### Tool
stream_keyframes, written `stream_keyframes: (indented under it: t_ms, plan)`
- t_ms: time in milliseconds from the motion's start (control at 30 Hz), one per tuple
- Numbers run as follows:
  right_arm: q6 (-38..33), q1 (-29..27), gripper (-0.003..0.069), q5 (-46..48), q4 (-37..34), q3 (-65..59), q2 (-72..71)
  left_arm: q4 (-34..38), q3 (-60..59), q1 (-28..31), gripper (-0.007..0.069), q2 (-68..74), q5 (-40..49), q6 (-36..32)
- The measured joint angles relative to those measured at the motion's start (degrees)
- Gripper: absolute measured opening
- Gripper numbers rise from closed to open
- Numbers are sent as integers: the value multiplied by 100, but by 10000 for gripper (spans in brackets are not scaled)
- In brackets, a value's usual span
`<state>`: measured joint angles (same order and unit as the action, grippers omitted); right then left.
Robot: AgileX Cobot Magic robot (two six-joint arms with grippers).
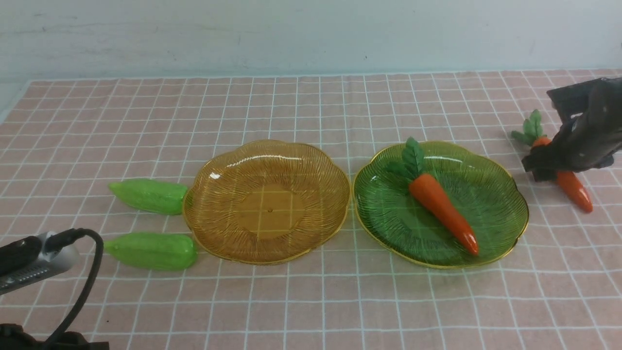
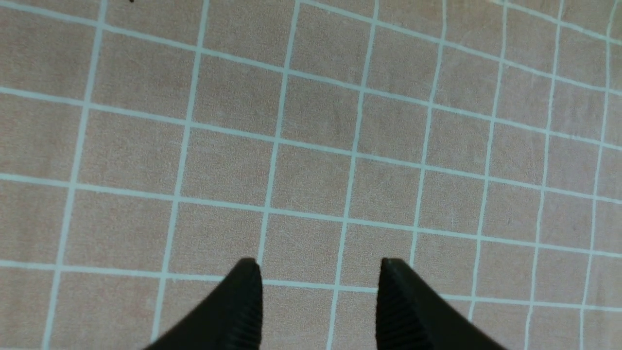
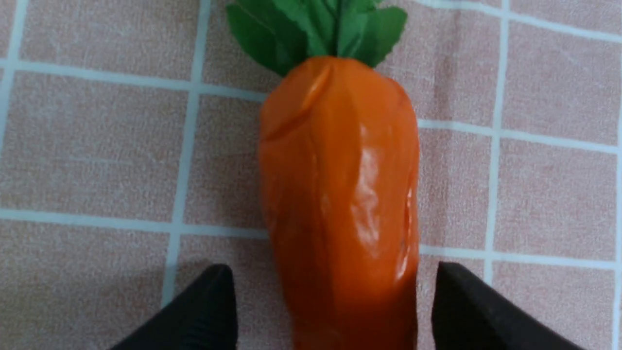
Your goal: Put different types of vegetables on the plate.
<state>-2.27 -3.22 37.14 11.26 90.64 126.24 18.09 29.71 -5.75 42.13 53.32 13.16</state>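
The right gripper hangs low over the checked cloth, tapered black fingers spread astride a glossy orange carrot, the left gripper gapes above bare cloth, and a second carrot lies in the ribbed green plate.

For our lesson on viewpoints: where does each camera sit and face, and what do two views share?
Front: between arms, facing forward; amber plate, green plate, left arm, right arm show.
Left wrist: faces down at bare cloth; open jaws show.
Right wrist: faces down at a carrot between open jaws.
Shared: front also shows that carrot.
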Motion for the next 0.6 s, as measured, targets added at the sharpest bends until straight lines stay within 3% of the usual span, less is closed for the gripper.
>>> stream_keyframes:
  t_ms: [167,267,367,600]
  plan:
    - [0,0,274,491,26,250,-99,0,0,0,304,0,59,5]
    - [0,0,280,1077,-54,726,-310,0,0,0,304,0,63,20]
    - [0,0,280,1923,-562,1297,-646,0,0,0,304,0,171,213]
    - [-613,152,280,3309,-2926,1582,-817,-183,0,-2,304,0,267,526]
